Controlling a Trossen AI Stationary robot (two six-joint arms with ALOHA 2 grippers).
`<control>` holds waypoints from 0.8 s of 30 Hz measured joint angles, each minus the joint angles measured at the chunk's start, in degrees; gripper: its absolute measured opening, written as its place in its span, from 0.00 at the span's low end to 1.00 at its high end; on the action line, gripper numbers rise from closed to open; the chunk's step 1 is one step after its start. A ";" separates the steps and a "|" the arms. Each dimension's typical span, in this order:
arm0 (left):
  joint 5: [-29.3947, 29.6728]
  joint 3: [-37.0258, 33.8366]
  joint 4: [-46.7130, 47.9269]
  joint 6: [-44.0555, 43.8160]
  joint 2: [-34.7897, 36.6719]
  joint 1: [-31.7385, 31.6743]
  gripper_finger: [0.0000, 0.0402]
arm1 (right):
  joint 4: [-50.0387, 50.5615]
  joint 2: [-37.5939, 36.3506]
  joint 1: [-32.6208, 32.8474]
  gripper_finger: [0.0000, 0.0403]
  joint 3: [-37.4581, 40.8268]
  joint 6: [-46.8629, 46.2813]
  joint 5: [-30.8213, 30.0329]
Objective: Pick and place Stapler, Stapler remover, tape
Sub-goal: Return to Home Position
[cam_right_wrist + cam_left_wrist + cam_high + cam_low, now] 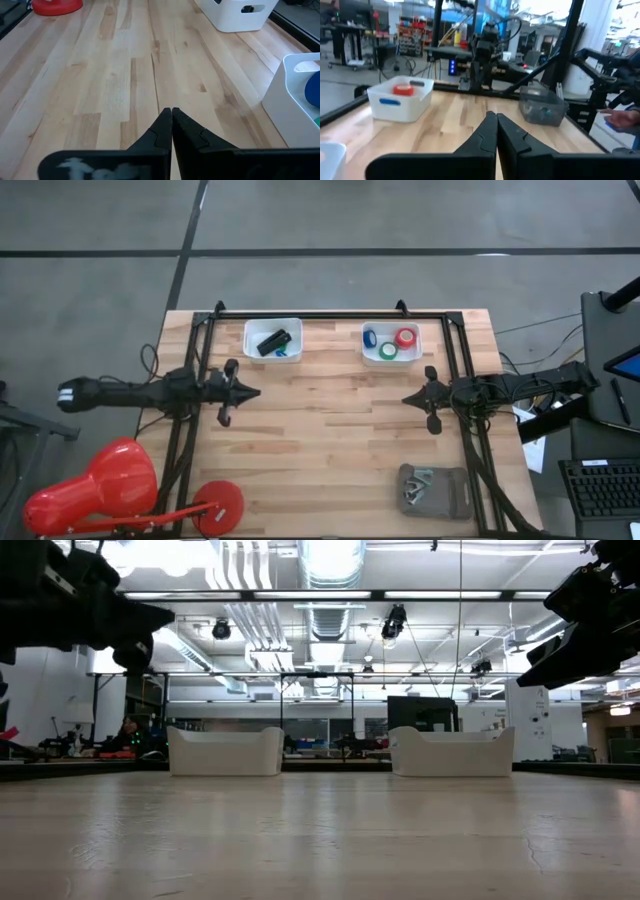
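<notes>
The black stapler [272,341] lies in the left white bin [252,355] at the table's far side, with a small blue piece beside it. Blue, red and green tape rolls [388,342] lie in the right white bin [414,356]; the red roll [403,89] shows in the left wrist view. My left gripper [254,392] hovers shut over the table's left part, near the stapler bin. My right gripper [407,399] hovers shut over the right part, near the tape bin. Both point toward the table's middle and hold nothing. In the wrist views the shut fingertips [495,116] [171,110] meet.
A grey fabric pouch [433,489] lies near the table's near right corner. A red lamp with its round base [218,505] stands at the near left corner. A black frame [330,316] runs along the far edge and sides. Bare wood lies between the grippers.
</notes>
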State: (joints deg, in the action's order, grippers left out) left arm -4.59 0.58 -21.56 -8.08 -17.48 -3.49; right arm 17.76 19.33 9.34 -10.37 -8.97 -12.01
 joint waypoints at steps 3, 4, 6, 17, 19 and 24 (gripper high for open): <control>-0.78 -0.04 1.76 0.13 2.14 0.00 0.01 | 0.18 0.00 0.02 0.02 0.00 1.51 0.02; -0.84 -0.04 1.86 0.13 2.59 0.00 0.02 | 0.41 -0.09 0.00 0.02 0.00 2.21 0.03; -0.86 -0.04 1.62 0.13 3.27 0.00 0.04 | 0.56 -0.04 0.00 0.02 0.00 3.26 0.07; -0.79 0.00 2.14 0.11 3.50 0.00 0.08 | -0.41 -0.11 0.00 0.02 -1.30 1.66 0.07; -0.77 0.00 2.22 0.11 3.50 0.00 0.07 | -0.61 -0.15 0.02 0.02 -1.82 2.06 0.05; -0.75 0.02 2.29 0.11 3.50 0.00 0.06 | -0.46 -0.11 0.02 0.02 -2.05 4.25 0.04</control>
State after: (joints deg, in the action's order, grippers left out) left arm -5.34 0.60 -19.27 -7.97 -13.98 -3.49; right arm 17.30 19.22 9.37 -12.43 -4.73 -11.97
